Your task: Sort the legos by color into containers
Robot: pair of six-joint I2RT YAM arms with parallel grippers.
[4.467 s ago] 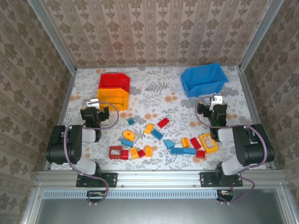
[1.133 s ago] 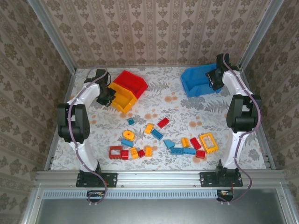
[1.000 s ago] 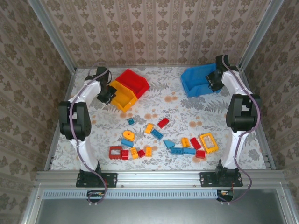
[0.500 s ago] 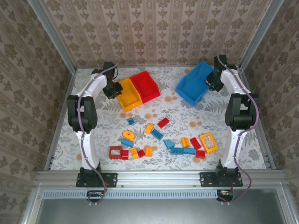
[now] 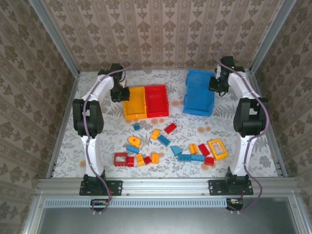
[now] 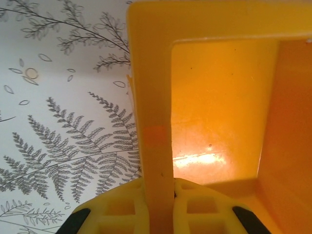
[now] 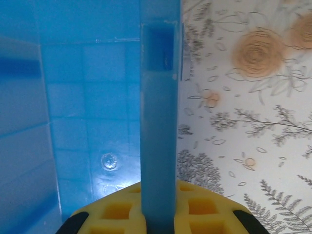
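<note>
The yellow-orange bin and the red bin stand side by side at the back left. My left gripper is shut on the yellow-orange bin's left wall. The blue bin stands at the back right; my right gripper is shut on its right wall. Both bins look empty inside. Several red, blue and orange-yellow legos lie scattered on the table nearer the front, among them a yellow open frame and a red open frame.
The floral table is fenced by aluminium rails at the sides and patterned walls behind. Both arms stretch along the table's left and right edges toward the back.
Both arms reached from the front to the back and took hold of bins. The yellow-orange and red bins were turned square and shifted right; the blue bin was turned upright lengthwise.
</note>
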